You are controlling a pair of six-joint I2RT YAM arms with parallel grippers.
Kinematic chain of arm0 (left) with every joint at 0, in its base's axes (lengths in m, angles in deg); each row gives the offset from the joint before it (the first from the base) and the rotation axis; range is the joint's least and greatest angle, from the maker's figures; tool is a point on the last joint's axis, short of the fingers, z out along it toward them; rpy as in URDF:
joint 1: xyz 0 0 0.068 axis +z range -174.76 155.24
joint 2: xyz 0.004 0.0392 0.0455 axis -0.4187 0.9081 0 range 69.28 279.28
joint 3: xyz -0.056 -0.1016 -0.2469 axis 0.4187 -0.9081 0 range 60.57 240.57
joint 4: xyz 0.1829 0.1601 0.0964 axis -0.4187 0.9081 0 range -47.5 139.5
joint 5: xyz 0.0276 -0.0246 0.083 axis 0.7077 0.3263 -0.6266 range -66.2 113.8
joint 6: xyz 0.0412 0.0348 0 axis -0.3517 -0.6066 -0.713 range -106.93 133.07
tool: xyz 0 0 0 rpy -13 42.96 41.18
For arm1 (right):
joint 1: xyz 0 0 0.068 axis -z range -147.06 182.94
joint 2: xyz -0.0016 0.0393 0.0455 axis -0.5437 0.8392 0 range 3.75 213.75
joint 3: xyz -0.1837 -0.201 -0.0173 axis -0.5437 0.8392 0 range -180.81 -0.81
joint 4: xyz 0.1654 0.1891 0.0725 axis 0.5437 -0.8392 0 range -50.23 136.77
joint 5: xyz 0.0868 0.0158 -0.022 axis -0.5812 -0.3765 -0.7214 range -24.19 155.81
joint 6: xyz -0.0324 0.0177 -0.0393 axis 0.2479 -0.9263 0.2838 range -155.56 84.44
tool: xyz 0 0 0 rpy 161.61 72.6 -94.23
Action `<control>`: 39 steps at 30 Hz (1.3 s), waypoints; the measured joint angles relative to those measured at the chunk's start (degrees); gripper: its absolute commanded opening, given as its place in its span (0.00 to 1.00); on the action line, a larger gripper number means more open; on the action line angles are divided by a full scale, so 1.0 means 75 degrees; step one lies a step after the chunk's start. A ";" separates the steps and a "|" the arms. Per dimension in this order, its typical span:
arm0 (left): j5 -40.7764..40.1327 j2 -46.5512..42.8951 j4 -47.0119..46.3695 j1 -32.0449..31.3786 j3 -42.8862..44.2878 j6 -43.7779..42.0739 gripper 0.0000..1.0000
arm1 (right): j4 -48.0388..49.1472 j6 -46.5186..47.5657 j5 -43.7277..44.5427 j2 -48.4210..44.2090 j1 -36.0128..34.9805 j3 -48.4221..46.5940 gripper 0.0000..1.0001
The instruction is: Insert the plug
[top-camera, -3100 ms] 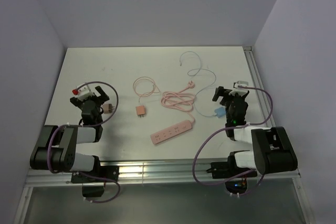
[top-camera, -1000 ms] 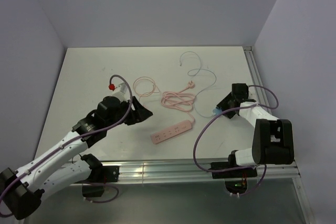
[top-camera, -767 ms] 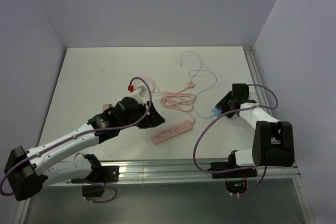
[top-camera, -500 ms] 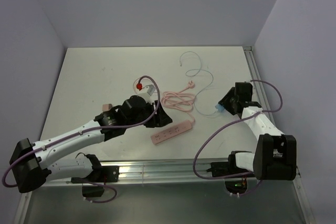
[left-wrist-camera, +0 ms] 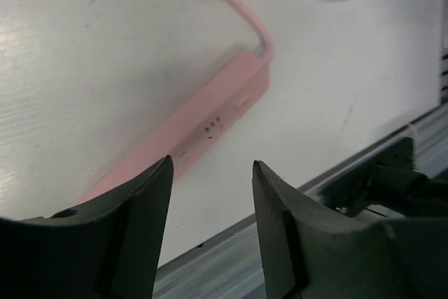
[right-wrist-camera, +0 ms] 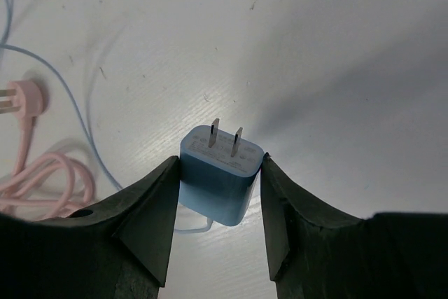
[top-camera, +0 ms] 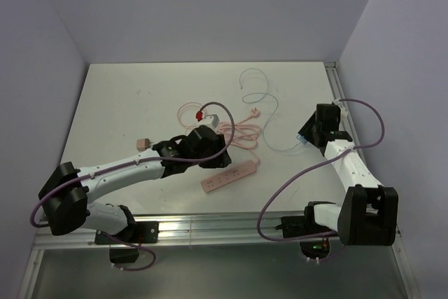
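Note:
My right gripper (right-wrist-camera: 218, 167) is shut on the blue plug (right-wrist-camera: 221, 173). Its two metal prongs point away from the wrist, and it hangs just above the white table. From overhead the blue plug (top-camera: 302, 139) sits in the right gripper (top-camera: 306, 136) at the right side, trailing a thin blue cable (top-camera: 264, 97). The pink power strip (top-camera: 231, 175) lies near the front middle. My left gripper (top-camera: 218, 157) hovers over the strip's left part. In the left wrist view the left gripper (left-wrist-camera: 212, 173) is open with nothing between its fingers, and the power strip (left-wrist-camera: 210, 120) lies just beyond the tips.
The strip's coiled pink cord (top-camera: 238, 133) ends in a pink plug (top-camera: 257, 112). A thin pink cable (top-camera: 187, 113) loops at the middle. A small tan adapter (top-camera: 143, 143) lies to the left. The metal rail (top-camera: 231, 225) marks the table's front edge.
My left arm swung right from the left side to over the power strip, its jaws narrowing by about half. My right gripper closed on the blue plug and lifted it, dragging its cable.

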 measured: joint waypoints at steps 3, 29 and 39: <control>-0.0251 0.0423 0.0262 -0.0108 0.0061 -0.0023 0.61 | -0.0015 -0.0006 0.0017 0.0227 0.0000 0.0026 0.63; 0.1166 0.3459 0.1352 0.0356 0.2541 -0.4328 0.81 | -0.0309 0.0434 -0.3034 -0.1422 -0.0009 0.0070 0.82; 0.2984 0.4164 0.1142 0.0460 0.2317 -0.4546 0.59 | -0.0195 0.0487 -0.3614 -0.1536 -0.0009 0.0096 0.81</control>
